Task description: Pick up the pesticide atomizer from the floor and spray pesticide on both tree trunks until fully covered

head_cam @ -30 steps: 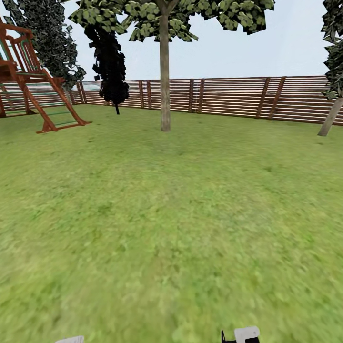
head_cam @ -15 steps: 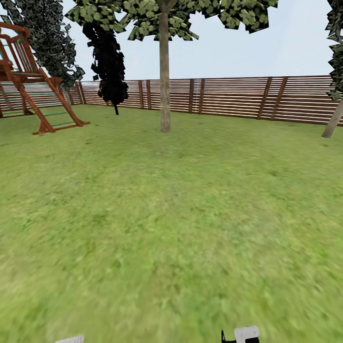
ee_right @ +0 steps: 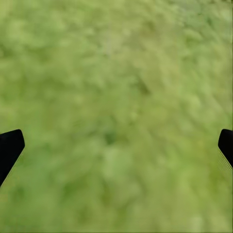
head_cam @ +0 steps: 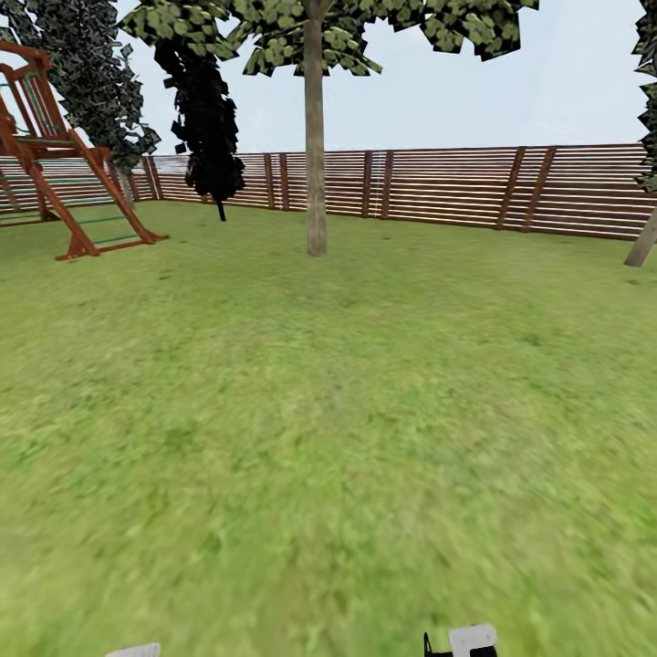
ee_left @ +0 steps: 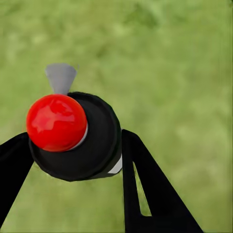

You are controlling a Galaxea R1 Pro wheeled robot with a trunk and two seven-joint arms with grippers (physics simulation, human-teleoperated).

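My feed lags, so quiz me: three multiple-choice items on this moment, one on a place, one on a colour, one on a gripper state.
1. Where does the wooden play frame stand in the head view?
A. left, before the fence
B. right, beside the leaning trunk
C. centre, under the tree

2. What colour is the ball on the pesticide atomizer's cap?
A. yellow
B. red
C. blue

3. How does the left gripper stand?
A. open over the grass
B. shut with nothing in it
C. shut on the atomizer

Answers:
1. A: the play frame stands at the left, ahead of the fence, well away from the straight tree trunk.
2. B: the pesticide atomizer carries a red ball on its black cap.
3. C: the left gripper has a black finger on each side of the atomizer, above the lawn.
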